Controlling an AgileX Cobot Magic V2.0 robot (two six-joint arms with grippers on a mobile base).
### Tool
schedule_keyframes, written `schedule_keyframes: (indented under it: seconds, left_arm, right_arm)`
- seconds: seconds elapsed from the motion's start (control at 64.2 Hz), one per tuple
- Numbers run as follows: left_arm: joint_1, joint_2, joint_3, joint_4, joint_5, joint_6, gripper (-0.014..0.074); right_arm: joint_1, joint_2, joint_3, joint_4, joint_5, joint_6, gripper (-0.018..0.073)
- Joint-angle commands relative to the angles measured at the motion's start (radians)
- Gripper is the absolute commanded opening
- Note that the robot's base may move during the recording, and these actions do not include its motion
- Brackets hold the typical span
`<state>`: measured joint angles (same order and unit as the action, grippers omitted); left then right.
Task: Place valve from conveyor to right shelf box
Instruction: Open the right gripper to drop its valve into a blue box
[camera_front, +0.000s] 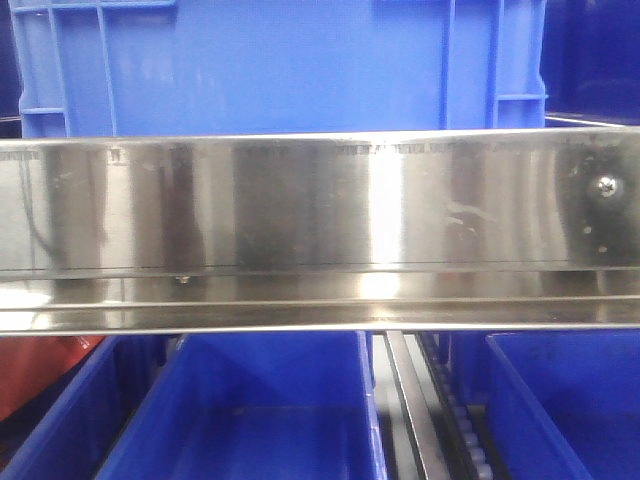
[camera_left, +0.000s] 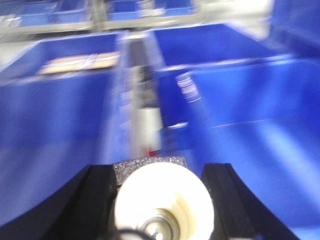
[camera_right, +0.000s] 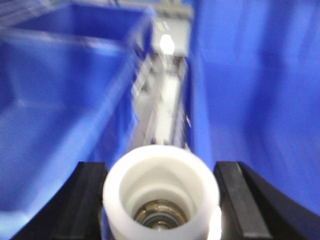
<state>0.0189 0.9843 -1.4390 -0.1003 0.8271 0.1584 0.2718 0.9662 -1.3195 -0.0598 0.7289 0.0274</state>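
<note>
A polished steel rail (camera_front: 320, 230) spans the view from left to right, with a screw (camera_front: 605, 184) near its right end. Beyond and above it stands a large blue crate (camera_front: 280, 60). Below sit open blue boxes: a left box (camera_front: 95, 415), a middle box (camera_front: 250, 420) and a right box (camera_front: 570, 400), with a roller track (camera_front: 415, 420) between the last two. Something red (camera_front: 40, 375) shows at the left edge.

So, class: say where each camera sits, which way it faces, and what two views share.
Front view: off the arms, faces a steel shelf rail, blue crate above, blue bins below; no robot body shows.
Left wrist: behind the left claw gripping a valve, looking along bins.
Right wrist: same, behind the right claw and its valve.
Both wrist views share the track between bins.
</note>
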Motion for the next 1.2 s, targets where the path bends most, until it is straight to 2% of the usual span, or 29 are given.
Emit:
schedule_keyframes:
  seconds: [0.0,0.125,0.233,0.451,0.545,0.763,1.027,1.121,1.183]
  left_arm:
    - [-0.077,0.061,-0.072,-0.028,-0.064,-0.002,-0.0111]
    - [-0.19,0.187,-0.199,-0.028,-0.064,-0.002,-0.0111]
    - [-0.263,0.309,-0.298,-0.028,-0.053,-0.002,-0.0111]
    - [-0.362,0.524,-0.43,-0.028,-0.051,-0.002,-0.0111]
    - [-0.38,0.6,-0.447,-0.028,-0.053,-0.002,-0.0111]
    - [-0.38,0.738,-0.447,-0.028,-0.014,-0.002,-0.0111]
    - [-0.38,0.812,-0.447,-0.028,0.068,-0.002,-0.0108]
    - [-0.38,0.831,-0.447,-0.028,0.113,-0.002,0.0004]
    - [-0.38,0.832,-0.447,-0.028,0.119,-0.002,0.012]
  right_arm:
    - [0.054,0.06,-0.119,-0.009,-0.086,-0.033,-0.0162]
    - [0.129,0.184,-0.265,-0.009,-0.08,-0.053,-0.0162]
    - [0.19,0.297,-0.376,-0.009,-0.064,-0.072,-0.0162]
    - [0.265,0.513,-0.531,-0.007,-0.036,-0.072,-0.0162]
    - [0.272,0.582,-0.542,0.006,-0.034,-0.072,-0.0162]
    - [0.27,0.721,-0.542,0.047,0.03,-0.072,-0.0162]
    - [0.27,0.809,-0.542,0.06,0.077,-0.072,-0.0162]
    - [0.27,0.823,-0.542,0.06,0.093,-0.072,-0.016]
    - [0.27,0.824,-0.542,0.066,0.108,-0.072,-0.0114]
